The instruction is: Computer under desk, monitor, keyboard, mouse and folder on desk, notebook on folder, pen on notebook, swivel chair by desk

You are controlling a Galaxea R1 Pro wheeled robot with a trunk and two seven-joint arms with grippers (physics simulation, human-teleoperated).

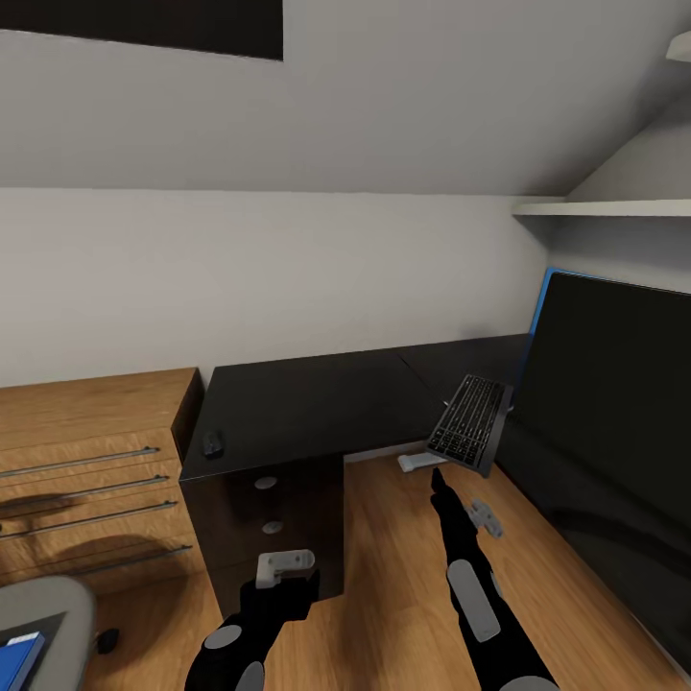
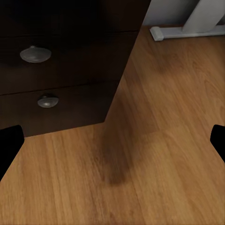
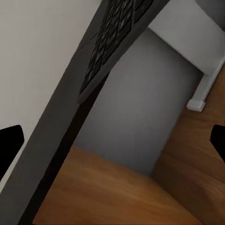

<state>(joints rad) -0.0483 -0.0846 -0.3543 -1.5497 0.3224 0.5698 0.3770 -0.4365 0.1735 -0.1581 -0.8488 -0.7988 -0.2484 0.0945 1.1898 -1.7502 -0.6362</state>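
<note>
The black desk (image 1: 317, 403) stands against the wall with its drawer unit (image 1: 274, 518) below. A small black mouse (image 1: 212, 443) lies on its front left corner. The dark keyboard (image 1: 470, 422) is tilted steeply at the desk's right front edge, beside the big black monitor (image 1: 605, 461). My right gripper (image 1: 440, 480) is open just below the keyboard, and the keyboard (image 3: 110, 42) sits ahead of the right gripper (image 3: 112, 143), not between the fingers. My left gripper (image 1: 286, 566) is open, low in front of the drawers (image 2: 35, 54). A blue folder (image 1: 19, 657) lies on the grey swivel chair (image 1: 43, 609).
A wooden dresser (image 1: 86, 461) with metal handles stands left of the desk. A white desk foot (image 1: 420, 462) rests on the wooden floor (image 1: 403, 576); the same foot (image 2: 183, 30) appears past the drawer unit. A white shelf (image 1: 600, 206) hangs at the upper right.
</note>
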